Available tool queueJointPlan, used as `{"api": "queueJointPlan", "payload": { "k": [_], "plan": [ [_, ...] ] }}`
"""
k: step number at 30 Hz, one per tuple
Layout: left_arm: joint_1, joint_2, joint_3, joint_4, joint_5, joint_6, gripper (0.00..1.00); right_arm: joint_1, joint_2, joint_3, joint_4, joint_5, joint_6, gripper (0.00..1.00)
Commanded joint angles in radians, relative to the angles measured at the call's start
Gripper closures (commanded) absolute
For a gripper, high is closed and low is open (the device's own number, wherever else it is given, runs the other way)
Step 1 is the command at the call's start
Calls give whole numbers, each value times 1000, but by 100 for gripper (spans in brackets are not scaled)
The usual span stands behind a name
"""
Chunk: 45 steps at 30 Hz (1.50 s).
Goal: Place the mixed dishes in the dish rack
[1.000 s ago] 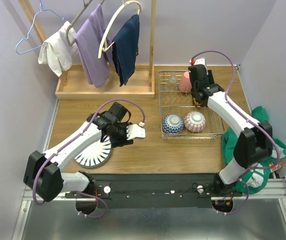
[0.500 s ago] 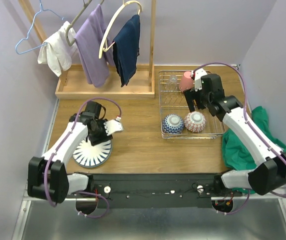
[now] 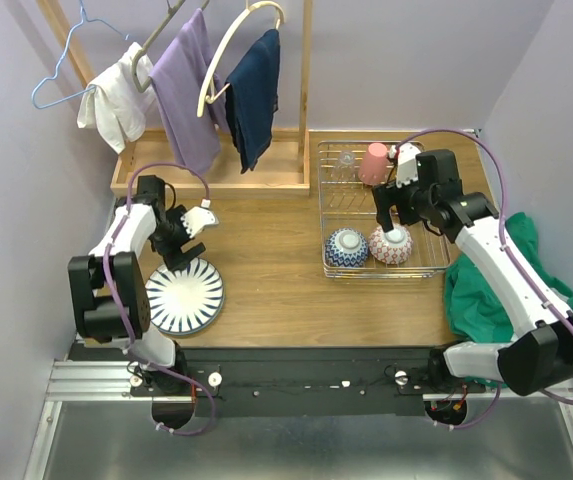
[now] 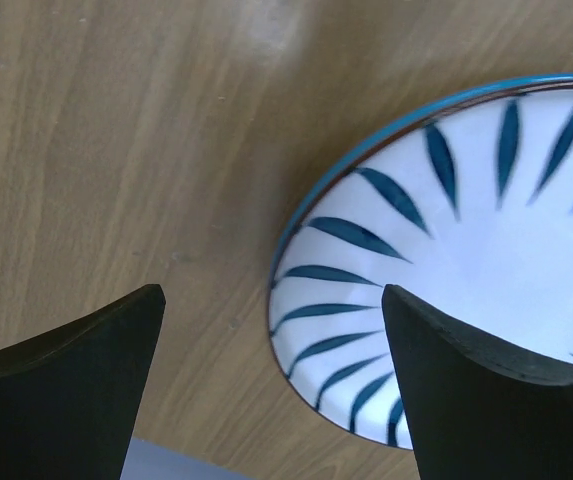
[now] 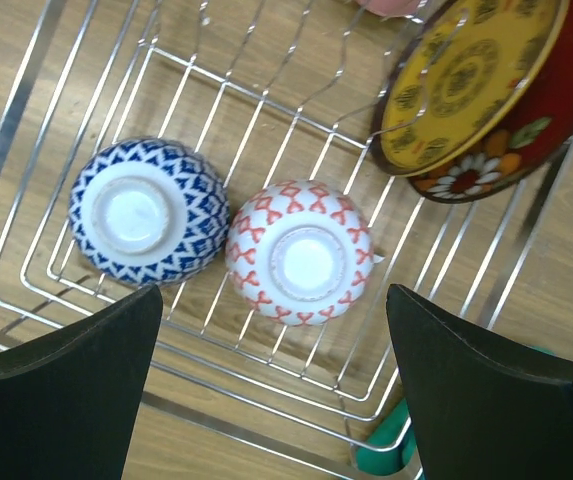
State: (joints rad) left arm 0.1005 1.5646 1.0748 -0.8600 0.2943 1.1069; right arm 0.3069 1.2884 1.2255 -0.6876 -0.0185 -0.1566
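The white plate with dark blue stripes [image 3: 184,297] lies flat on the table at the near left. My left gripper [image 3: 186,238] hovers open and empty over its far edge. In the left wrist view the plate's rim [image 4: 446,240] lies between and right of my fingers [image 4: 66,385]. The silver wire dish rack [image 3: 338,205] holds the pink cup [image 3: 374,163], the blue-white bowl [image 3: 346,247] and the red-pink bowl [image 3: 391,243], both upside down. My right gripper [image 3: 388,212] is open and empty above the red-pink bowl [image 5: 301,252]. The red floral plate [image 5: 486,90] stands on edge in the rack.
A wooden clothes-rack tray [image 3: 211,168] with hanging garments stands at the far left, next to the rack. A green cloth [image 3: 486,290] hangs off the table's right edge and shows below the rack's corner in the right wrist view [image 5: 386,455].
My left arm has swung left from the striped plate's right side to its far edge. My right gripper has moved from the pink cup toward me, over the bowls.
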Motion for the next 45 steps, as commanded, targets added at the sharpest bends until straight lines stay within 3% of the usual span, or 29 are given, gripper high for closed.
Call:
{"api": "queueJointPlan", "payload": {
  "k": [1,3,10,11,13,16,18,26,33,37,45],
  "plan": [
    [48,121,89,-71,95,70,5,-6,29,25,-47,-149,0,1],
    [57,176,140,-123,98,113,9,-5,63,46,-47,-170,0,0],
    [94,328,197,-250,114,234,39,-5,183,133,-35,-258,5,1],
    [93,331,185,-252,105,254,50,-3,195,141,-32,-262,8,0],
    [91,322,160,-225,79,289,57,11,235,164,-18,-271,9,0],
    [91,313,149,-212,77,291,85,57,294,189,0,-284,3,0],
    [91,305,181,-209,109,266,93,115,331,221,10,-282,-14,0],
    [84,157,326,-296,220,231,98,274,572,417,69,-373,32,0],
    [79,75,326,-356,276,223,100,362,756,650,120,-546,80,0],
    [76,11,274,-338,298,209,100,428,764,611,221,-668,34,0],
    [54,41,160,-206,365,122,100,521,819,514,318,-683,69,0]
  ]
}}
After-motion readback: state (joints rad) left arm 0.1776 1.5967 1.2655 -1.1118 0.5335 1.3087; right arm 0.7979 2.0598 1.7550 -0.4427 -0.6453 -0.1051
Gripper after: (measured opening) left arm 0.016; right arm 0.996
